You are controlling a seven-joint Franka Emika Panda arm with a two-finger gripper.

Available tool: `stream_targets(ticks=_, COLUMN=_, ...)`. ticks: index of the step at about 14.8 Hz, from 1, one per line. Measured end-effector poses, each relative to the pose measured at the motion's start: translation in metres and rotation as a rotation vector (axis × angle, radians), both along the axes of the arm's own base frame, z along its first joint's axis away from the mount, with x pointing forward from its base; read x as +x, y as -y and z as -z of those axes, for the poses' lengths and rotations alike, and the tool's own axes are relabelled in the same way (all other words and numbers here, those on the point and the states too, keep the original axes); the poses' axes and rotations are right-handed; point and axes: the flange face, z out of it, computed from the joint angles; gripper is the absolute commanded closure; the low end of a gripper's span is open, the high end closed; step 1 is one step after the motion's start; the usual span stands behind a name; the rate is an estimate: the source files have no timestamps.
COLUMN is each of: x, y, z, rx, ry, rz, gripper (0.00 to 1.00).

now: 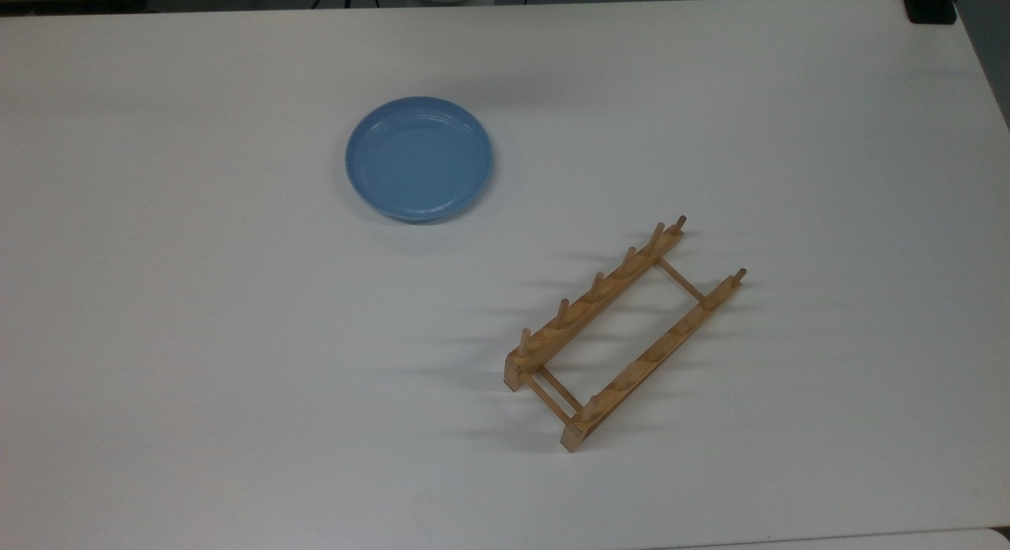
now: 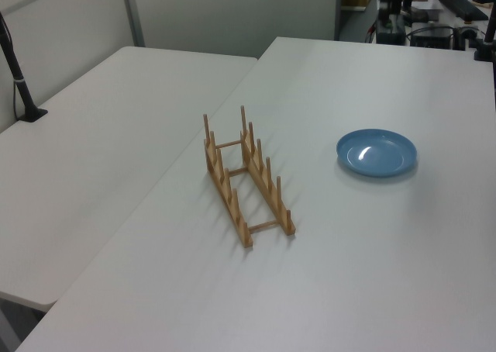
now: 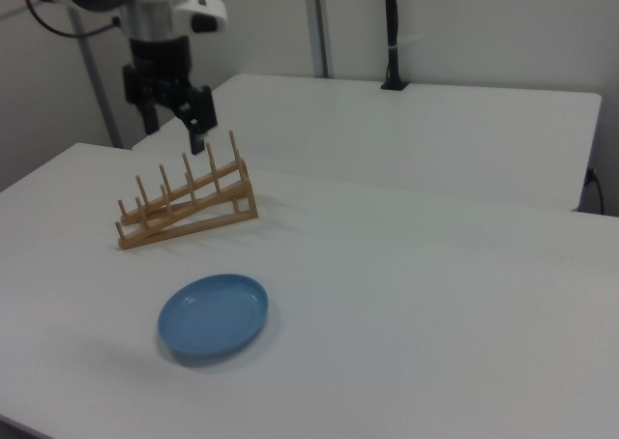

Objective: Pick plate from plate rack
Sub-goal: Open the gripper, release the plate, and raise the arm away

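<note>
The light-blue plate (image 1: 418, 158) lies flat on the white table (image 1: 237, 376), apart from the plate rack; it is also in the left view (image 2: 377, 152) and the right view (image 3: 214, 314). The wooden plate rack (image 1: 623, 333) stands with nothing between its pegs (image 2: 244, 177) (image 3: 186, 205). High above the table, at the right view's upper left, my gripper (image 3: 176, 125) hangs open, nothing between its fingers, well clear of the plate.
A second white table (image 2: 101, 158) adjoins this one, with a black post (image 2: 19, 81) clamped at its edge. A black block (image 1: 931, 5) sits at the top view's far right corner. Dark equipment (image 2: 434, 11) stands beyond the table's far end.
</note>
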Motion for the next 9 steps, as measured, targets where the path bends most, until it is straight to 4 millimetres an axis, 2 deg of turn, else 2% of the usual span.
stream_targets(ticks=2, x=-0.009, y=-0.009, z=-0.011, rx=0.003, ry=0.013, rz=-0.006, gripper=0.0)
stream_targets(ticks=4, x=-0.008, y=-0.017, z=-0.009, rx=0.006, ry=0.012, rz=-0.016, gripper=0.0)
stream_targets(ticks=7, x=0.016, y=-0.012, z=0.002, rx=-0.044, ry=0.102, rz=-0.001, gripper=0.0)
stream_targets(ticks=9, x=0.035, y=-0.008, z=0.018, rx=-0.082, ry=0.132, rz=0.004, gripper=0.0)
